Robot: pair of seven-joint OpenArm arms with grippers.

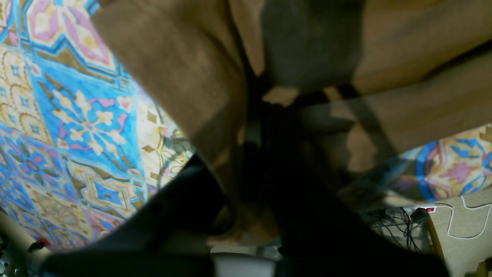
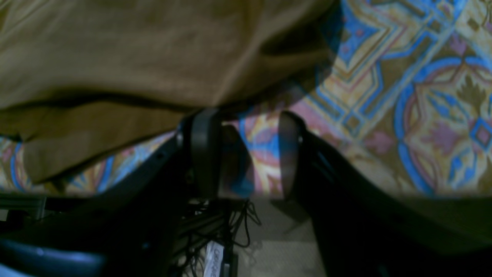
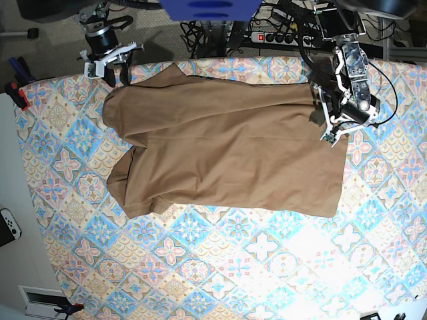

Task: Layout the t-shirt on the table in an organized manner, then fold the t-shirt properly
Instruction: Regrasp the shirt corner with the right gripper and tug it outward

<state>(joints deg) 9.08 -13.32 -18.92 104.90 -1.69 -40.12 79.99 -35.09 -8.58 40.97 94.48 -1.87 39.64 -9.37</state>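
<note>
The tan-brown t-shirt (image 3: 227, 147) lies spread across the far half of the table (image 3: 233, 267), with its left side bunched and folded over. My left gripper (image 3: 325, 130) is at the shirt's far right edge. In the left wrist view this gripper (image 1: 265, 127) is shut on a fold of the t-shirt (image 1: 184, 69), which drapes around its dark fingers. My right gripper (image 3: 115, 72) is at the shirt's far left corner. In the right wrist view it (image 2: 248, 150) is open and empty, with the patterned table (image 2: 423, 115) showing between its jaws and the t-shirt (image 2: 134, 57) just beyond them.
The table's far edge is close to both grippers. A power strip with cables (image 3: 273, 37) lies on the floor behind it. Black clamps (image 3: 17, 93) hold the table's left edge. A black game controller (image 3: 8, 223) lies off the table's left side.
</note>
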